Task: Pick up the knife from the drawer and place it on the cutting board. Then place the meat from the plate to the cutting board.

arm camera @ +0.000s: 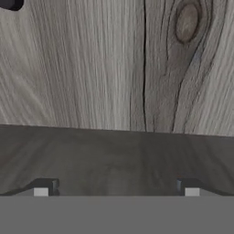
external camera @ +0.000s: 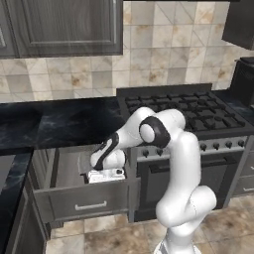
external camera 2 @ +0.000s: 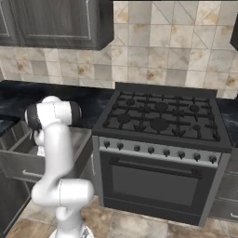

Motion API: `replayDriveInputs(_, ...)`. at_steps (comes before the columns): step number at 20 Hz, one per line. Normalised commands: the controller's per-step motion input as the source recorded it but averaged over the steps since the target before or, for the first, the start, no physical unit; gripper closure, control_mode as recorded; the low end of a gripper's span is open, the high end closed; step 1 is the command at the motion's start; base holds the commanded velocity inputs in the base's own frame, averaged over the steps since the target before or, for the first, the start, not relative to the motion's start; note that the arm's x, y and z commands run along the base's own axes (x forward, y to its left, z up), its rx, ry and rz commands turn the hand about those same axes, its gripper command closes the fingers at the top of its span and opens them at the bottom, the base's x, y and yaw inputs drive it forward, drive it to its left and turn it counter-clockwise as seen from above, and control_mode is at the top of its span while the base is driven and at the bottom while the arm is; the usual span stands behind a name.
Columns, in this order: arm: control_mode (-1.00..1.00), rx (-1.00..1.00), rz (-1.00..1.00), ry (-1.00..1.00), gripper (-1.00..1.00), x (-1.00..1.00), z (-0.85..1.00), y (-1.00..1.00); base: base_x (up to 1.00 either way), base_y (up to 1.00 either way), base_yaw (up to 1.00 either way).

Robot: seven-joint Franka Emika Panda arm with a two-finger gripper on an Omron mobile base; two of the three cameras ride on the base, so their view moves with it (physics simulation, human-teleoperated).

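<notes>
The gripper (arm camera: 116, 188), spread wide, was lowered into the drawer (external camera: 79, 203); the knife (arm camera: 10, 4), at eleven o'clock, must be reached.

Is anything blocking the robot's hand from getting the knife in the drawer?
Nothing visible does. The end effector is down inside the open drawer, its fingertips wide apart over bare wood. A small dark shape at the hand view's top corner may be the knife's handle; I cannot be sure.
</notes>
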Motion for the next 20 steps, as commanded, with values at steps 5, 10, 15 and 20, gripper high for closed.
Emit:
replayDriveInputs(5,-1.00,0.01,-0.02,-0.02,-1.00,-0.95,0.24,0.00,0.00,0.00,0.00)
replayDriveInputs(10,-1.00,-0.07,-0.07,-0.04,-1.00,-0.06,0.89,0.00,0.00,0.00,0.00)
replayDriveInputs(15,-1.00,-0.10,-0.05,-0.07,-1.00,0.31,0.90,0.13,0.00,0.00,0.00)
replayDriveInputs(20,-1.00,-0.08,-0.06,-0.05,-1.00,0.21,0.27,0.30,0.00,0.00,0.00)
